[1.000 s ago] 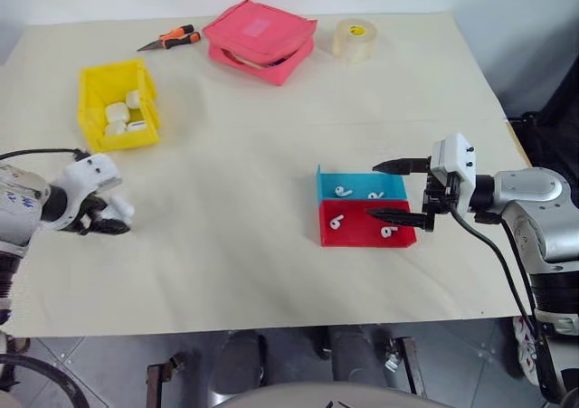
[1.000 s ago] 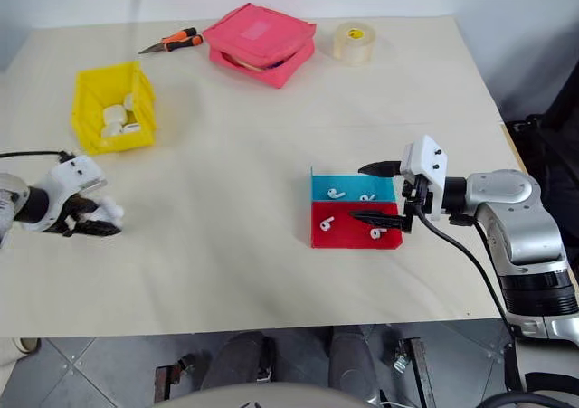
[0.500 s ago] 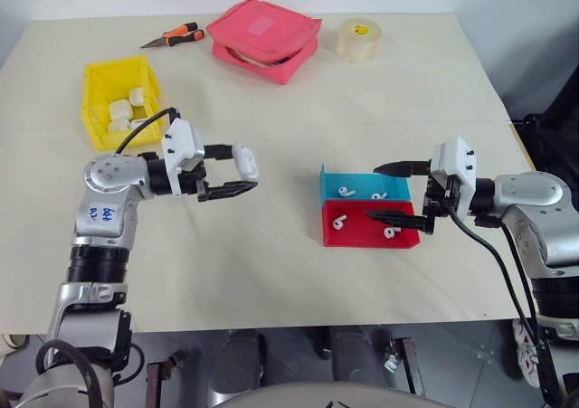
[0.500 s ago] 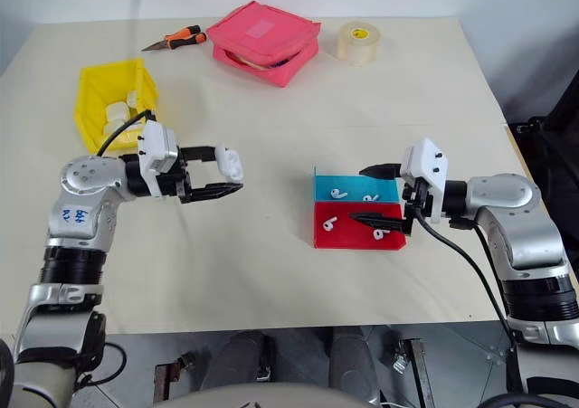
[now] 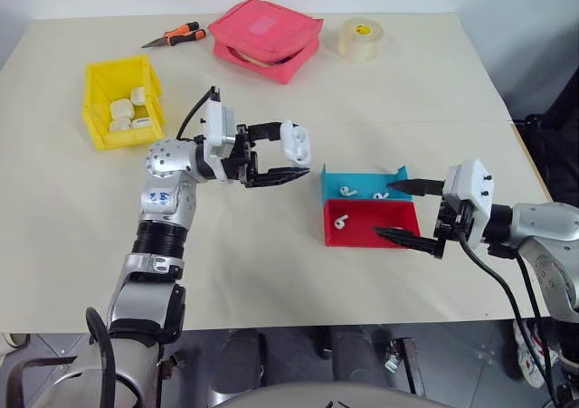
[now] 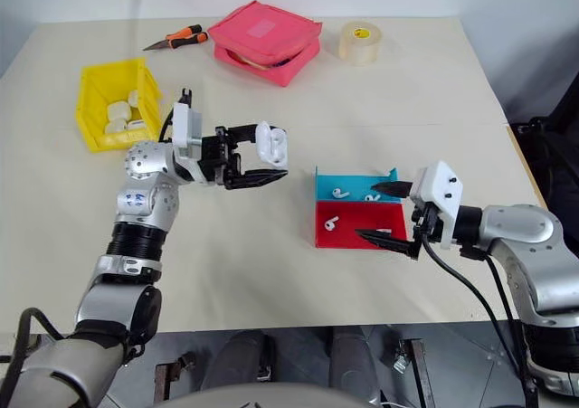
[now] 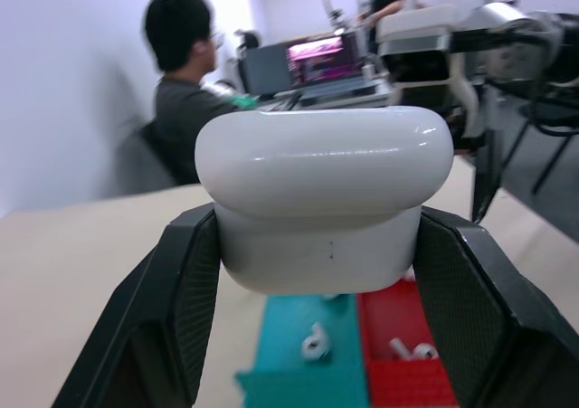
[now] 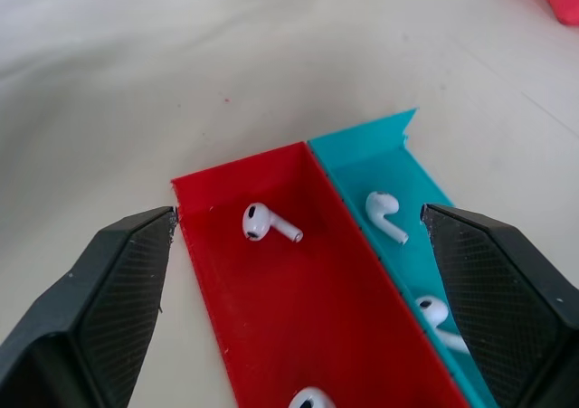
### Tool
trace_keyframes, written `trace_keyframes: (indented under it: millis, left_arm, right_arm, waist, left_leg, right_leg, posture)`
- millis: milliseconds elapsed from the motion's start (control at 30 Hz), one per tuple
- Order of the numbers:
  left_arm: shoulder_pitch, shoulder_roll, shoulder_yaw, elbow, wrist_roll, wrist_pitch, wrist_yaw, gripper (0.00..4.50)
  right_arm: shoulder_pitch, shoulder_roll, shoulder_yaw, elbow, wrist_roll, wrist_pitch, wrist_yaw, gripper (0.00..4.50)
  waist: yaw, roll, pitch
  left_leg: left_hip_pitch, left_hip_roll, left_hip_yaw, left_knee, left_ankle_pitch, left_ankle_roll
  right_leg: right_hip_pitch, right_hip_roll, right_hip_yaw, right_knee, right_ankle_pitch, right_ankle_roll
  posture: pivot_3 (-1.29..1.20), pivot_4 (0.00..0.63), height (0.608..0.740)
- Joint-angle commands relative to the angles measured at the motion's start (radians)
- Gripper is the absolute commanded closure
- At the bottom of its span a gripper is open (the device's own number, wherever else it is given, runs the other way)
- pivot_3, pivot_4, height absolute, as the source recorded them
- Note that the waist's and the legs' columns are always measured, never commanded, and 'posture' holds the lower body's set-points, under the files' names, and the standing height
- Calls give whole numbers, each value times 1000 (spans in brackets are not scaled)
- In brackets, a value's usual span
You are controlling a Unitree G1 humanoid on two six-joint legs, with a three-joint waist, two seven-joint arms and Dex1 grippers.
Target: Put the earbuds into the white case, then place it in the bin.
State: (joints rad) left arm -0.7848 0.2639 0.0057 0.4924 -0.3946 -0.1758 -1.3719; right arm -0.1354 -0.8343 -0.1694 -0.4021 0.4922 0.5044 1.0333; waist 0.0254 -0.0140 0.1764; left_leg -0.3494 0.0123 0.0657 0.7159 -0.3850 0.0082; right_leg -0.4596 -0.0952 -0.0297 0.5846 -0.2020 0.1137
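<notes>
Since a second ago our left gripper (image 5: 282, 159) has swung in from the table's left edge to mid-table, carrying the white case (image 5: 294, 142) above the cream tabletop (image 5: 271, 263), just left of the trays.

From the head views we see its black fingers clamped on that glossy rounded case, the yellow bin (image 5: 120, 101) well behind it with more white cases inside, and our right gripper (image 5: 412, 213) spread wide at the right ends of the shallow blue tray (image 5: 362, 184) and red tray (image 5: 362, 222).

Our left wrist view alone shows the case's smooth lid seam and a seated person (image 7: 185, 91) beyond.

Our right wrist view brings out the earbuds (image 8: 267, 224), tiny and glossy with short stems; one is cut off at the frame edge.
</notes>
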Motion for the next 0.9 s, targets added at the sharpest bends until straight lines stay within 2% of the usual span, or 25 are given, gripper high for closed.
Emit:
trace_keyframes:
  millis: [33,133,267,400,600,700,733,900]
  left_arm:
    - [-24,-18,-25,31,15,-58,-29,1707]
    - [8,-75,-62,35,22,-92,-35,1707]
    - [71,-89,-78,-51,-4,-53,-28,1707]
    - [150,-72,-88,-163,-15,12,2,1707]
    - [216,-24,-79,-232,1,44,62,1707]
    - [235,-6,-77,-253,2,44,87,1707]
    - [241,-2,-76,-259,2,45,96,1707]
    - [281,13,-87,-315,-13,69,111,1707]
  right_arm:
    - [15,-18,-45,-77,29,34,-38,0]
    - [44,-39,-44,-148,43,139,-100,0]
    - [83,-61,-57,-233,43,190,-146,0]
    - [124,-88,-86,-316,59,236,-170,0]
    - [143,-152,-118,-363,78,309,-179,0]
    - [149,-178,-128,-356,72,323,-177,575]
    - [151,-188,-127,-353,70,328,-174,897]
    - [157,-266,-104,-346,62,367,-151,897]
  waist:
    - [0,0,0]
    - [0,0,0]
    - [1,0,0]
    - [-1,0,0]
    - [0,0,0]
    - [1,0,0]
    - [1,0,0]
    - [1,0,0]
  left_leg:
    - [-1,0,-1,1,0,0]
    - [-2,0,-1,2,-1,2]
    - [-3,-1,-1,3,-4,7]
    - [-3,0,-1,3,-5,8]
    - [-3,0,-2,3,-5,9]
    - [-3,0,-3,3,-5,10]
    - [-3,0,-3,3,-5,10]
    - [-4,0,-2,3,-6,10]
  right_leg:
    - [0,0,0,-1,1,1]
    - [0,0,0,-2,2,1]
    - [0,-1,0,-4,2,1]
    - [0,0,0,-4,2,2]
    - [0,0,0,-4,3,2]
    - [0,-1,0,-5,3,2]
    - [0,-1,0,-5,3,2]
    - [1,-1,0,-8,4,3]
  posture:
    - [0,150,740]
    - [0,150,740]
    - [0,150,740]
    - [0,150,740]
    - [0,150,740]
    - [0,150,740]
    - [0,150,740]
    - [0,150,740]
